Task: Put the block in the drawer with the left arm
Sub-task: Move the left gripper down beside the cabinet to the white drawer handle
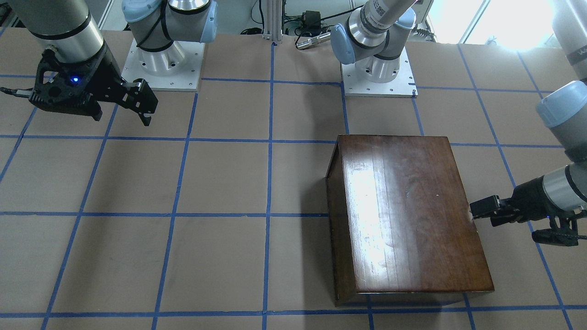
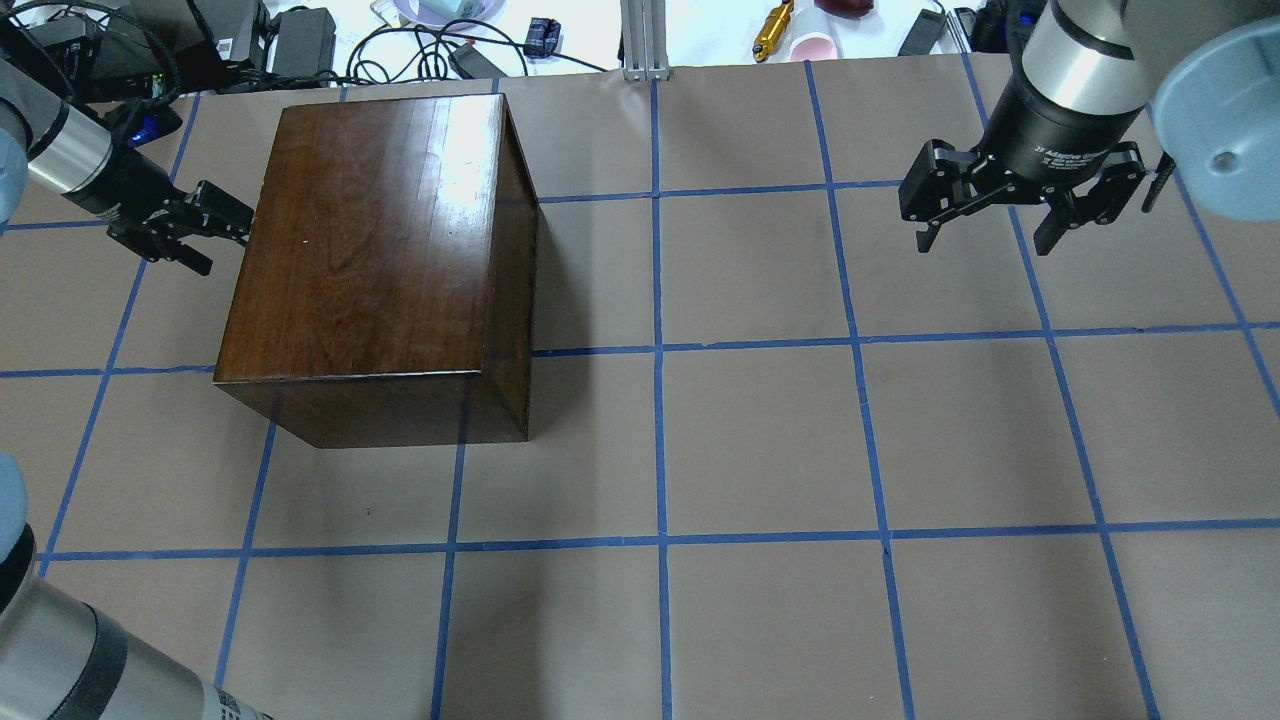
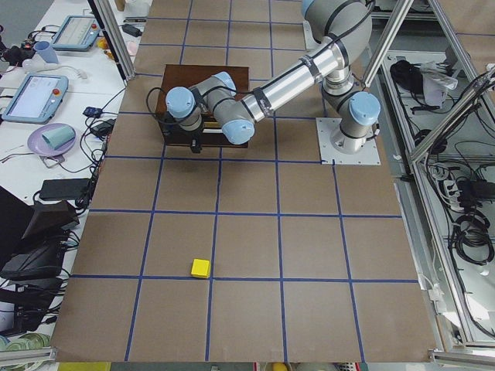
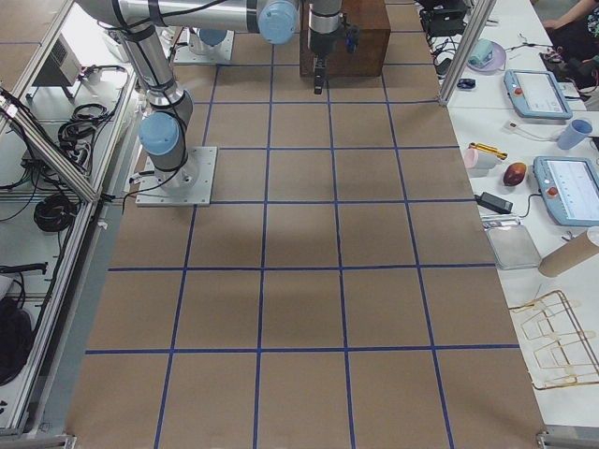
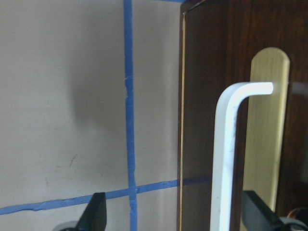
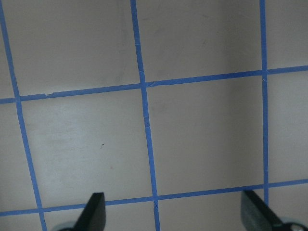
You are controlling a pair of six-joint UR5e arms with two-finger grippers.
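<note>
The dark-brown wooden box [image 2: 370, 230] stands on the table, and its drawer [image 5: 211, 96] is shut. The left wrist view shows the dark front panel with a white handle [image 5: 222, 144] on a brass plate. My left gripper [image 2: 232, 222] is open at the box's left face, its fingers [image 5: 95, 216] either side of the handle; it also shows in the front view [image 1: 477, 208]. The small yellow block [image 3: 200, 268] shows only in the exterior left view, lying on the table far from the box. My right gripper [image 2: 985, 235] is open and empty above the table.
The brown table is marked with a grid of blue tape [image 2: 657, 350]. The two arm bases [image 1: 160, 59] stand on white plates at the robot's edge. Cables, power bricks and cups [image 2: 420, 40] lie beyond the far table edge.
</note>
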